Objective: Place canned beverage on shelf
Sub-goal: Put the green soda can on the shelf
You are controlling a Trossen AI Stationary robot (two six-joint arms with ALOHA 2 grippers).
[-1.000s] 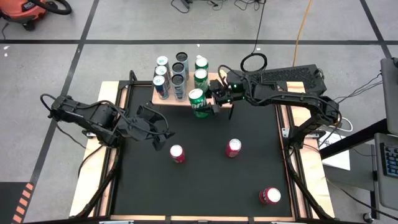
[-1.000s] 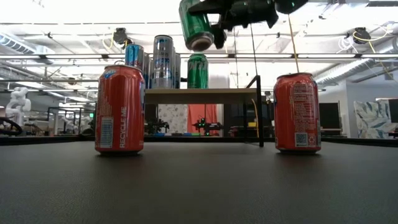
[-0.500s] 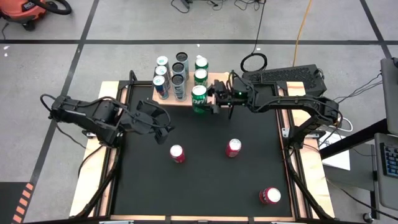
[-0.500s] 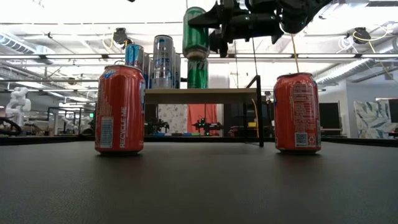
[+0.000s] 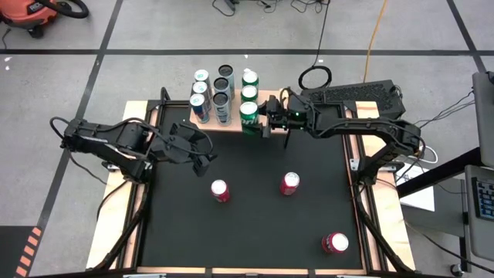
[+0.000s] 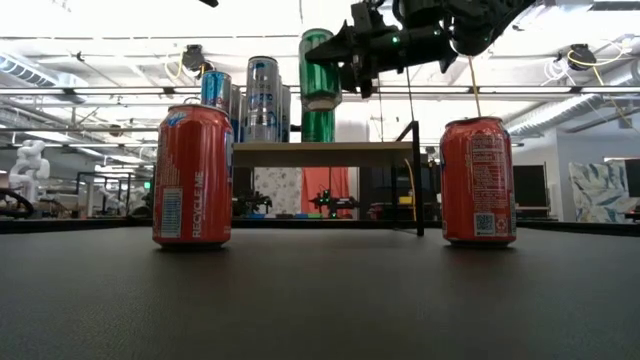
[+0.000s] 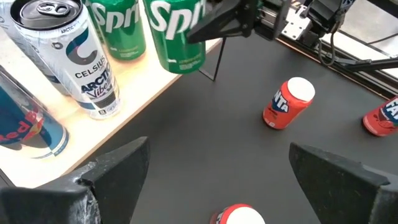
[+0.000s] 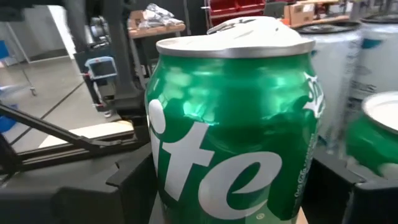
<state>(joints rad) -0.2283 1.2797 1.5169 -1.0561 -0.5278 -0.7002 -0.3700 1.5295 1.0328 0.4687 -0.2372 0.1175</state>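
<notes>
A green canned beverage (image 5: 248,115) hangs upright over the near edge of the shelf (image 5: 229,126), a light-wood board on thin black legs, with my right gripper (image 5: 259,119) shut on it. In the low view the can (image 6: 320,68) is clear above the board (image 6: 325,152). Several cans stand on the shelf, among them two green ones (image 5: 248,85) and silver and blue ones (image 5: 201,97). My left gripper (image 5: 199,152) stands open over the black tabletop, left of the shelf's near edge, with nothing between its fingers. My right gripper pinches the green can's round side wall (image 8: 186,186) between its two fingers (image 8: 134,180), about mid-height. The fingers reach in level from the table's right side. The can is upright, top up, lifted clear above the shelf board.
Three red cans stand on the black tabletop: one near the middle left (image 5: 220,190), one near the middle right (image 5: 289,183), one at the near right corner (image 5: 335,243). A black post of the shelf (image 6: 416,180) rises at the shelf's right end.
My right gripper has come down and tipped to level while moving toward the table's far edge and the shelf. The green can, tilted a second ago, now hangs upright and lower, over the shelf's near edge.
</notes>
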